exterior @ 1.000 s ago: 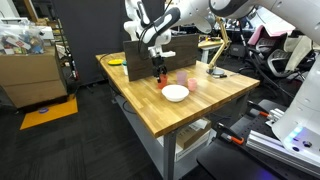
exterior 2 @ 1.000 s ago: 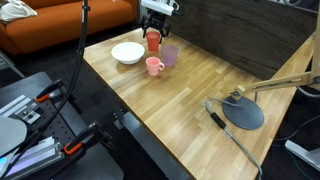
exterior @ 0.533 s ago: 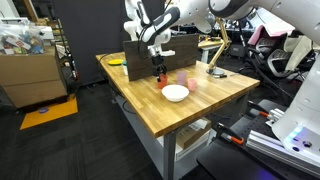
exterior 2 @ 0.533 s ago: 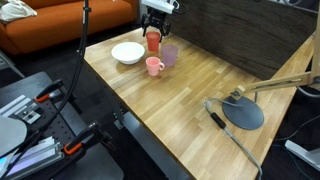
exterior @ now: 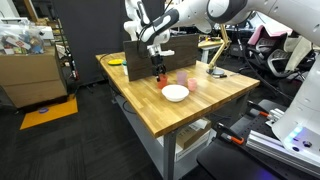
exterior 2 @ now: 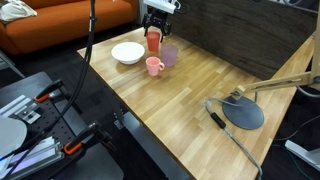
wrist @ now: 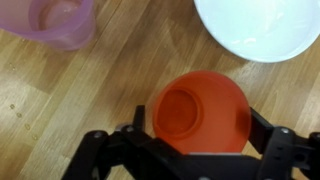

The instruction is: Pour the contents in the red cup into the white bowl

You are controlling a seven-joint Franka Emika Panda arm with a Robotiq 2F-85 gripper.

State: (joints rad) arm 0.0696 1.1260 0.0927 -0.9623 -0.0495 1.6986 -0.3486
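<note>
The red cup [wrist: 200, 110] stands upright on the wooden table, seen also in both exterior views [exterior: 163, 80] [exterior 2: 152, 41]. My gripper [wrist: 200, 127] is down around it, one finger on each side of the cup's wall; the right finger is at the wall and a thin gap shows on the left. The inside of the cup is in view and looks empty. The white bowl [wrist: 255, 25] sits close beside the cup, a short way off in both exterior views [exterior: 175, 93] [exterior 2: 127, 52].
A translucent purple cup [wrist: 60, 20] [exterior 2: 169, 54] stands next to the red cup, and a pink mug [exterior 2: 153, 66] lies in front of them. A dark upright board [exterior: 150, 48] backs the table. A desk lamp [exterior 2: 240, 110] occupies the far end.
The arm and cups have not visibly moved. The fingers look slightly nearer the red cup's sides.
</note>
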